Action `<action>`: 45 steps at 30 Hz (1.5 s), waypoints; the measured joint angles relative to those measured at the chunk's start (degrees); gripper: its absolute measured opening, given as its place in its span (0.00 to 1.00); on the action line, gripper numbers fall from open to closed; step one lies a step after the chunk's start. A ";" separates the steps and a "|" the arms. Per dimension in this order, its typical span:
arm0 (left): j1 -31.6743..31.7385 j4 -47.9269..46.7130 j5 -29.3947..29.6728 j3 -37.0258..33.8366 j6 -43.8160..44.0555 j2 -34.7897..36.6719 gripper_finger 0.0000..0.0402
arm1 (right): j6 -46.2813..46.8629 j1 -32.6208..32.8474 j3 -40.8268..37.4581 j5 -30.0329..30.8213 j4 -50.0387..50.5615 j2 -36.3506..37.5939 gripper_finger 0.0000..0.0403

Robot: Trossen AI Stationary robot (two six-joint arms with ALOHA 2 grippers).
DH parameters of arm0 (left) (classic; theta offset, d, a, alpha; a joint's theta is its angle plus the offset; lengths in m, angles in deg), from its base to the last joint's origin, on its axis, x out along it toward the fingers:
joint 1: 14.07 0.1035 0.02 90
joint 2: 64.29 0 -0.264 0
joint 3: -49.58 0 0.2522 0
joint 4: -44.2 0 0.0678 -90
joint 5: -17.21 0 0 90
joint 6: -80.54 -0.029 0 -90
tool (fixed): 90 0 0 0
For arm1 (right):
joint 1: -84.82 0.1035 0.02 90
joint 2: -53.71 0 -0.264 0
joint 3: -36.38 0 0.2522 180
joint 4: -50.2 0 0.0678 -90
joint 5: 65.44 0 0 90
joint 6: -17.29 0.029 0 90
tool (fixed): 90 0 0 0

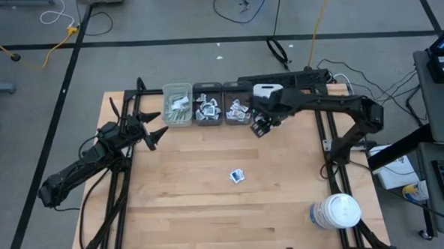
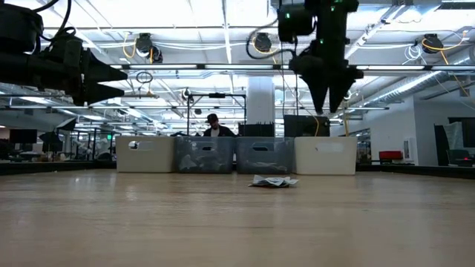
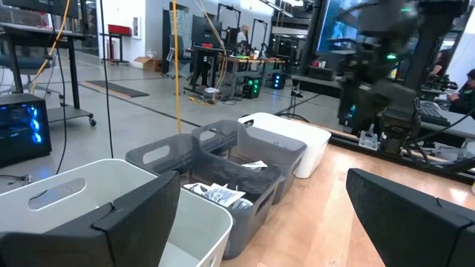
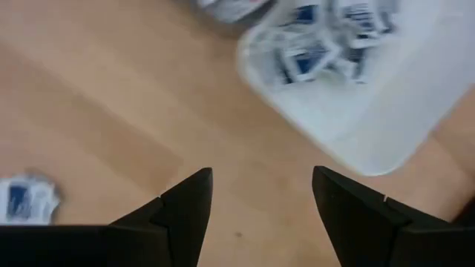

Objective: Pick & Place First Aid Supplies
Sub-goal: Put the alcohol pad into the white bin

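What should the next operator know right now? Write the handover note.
Left gripper: open, empty, waiting near the left end of the bins.
Right gripper: open, empty, raised just in front of the right-end bin.
Supplies: sachets in the bins, pale strips in the left bin; one sachet lies loose mid-table.
Done: most supplies binned.
Left: pick up the loose sachet and bin it.

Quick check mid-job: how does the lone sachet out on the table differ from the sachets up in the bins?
The lone sachet lies by itself on the bare table; the binned sachets are heaped together inside bins at the table's far edge. The lone sachet sits out mid-table, well apart from the right gripper; the binned sachets lie just beside that gripper. Both kinds are small, flat, white with dark or blue print.
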 joint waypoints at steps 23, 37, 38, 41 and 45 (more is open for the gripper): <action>0.00 0.00 -0.02 0.00 0.00 0.02 0.98 | 25.62 26.76 -0.02 -4.83 -20.08 -14.54 0.56; 0.02 0.00 -0.02 0.00 -0.01 0.01 0.98 | 41.97 28.71 0.07 -7.87 -31.14 -23.63 0.56; 0.00 0.02 -0.02 0.00 0.00 0.02 0.98 | 42.24 28.61 0.10 -7.87 -31.44 -23.74 0.56; 0.00 0.00 -0.01 0.00 0.00 0.02 0.98 | 43.86 28.34 0.11 -7.83 -31.36 -23.78 0.56; 0.02 0.00 0.00 0.00 0.00 0.02 0.98 | 45.67 27.97 0.11 -7.68 -31.25 -23.82 0.53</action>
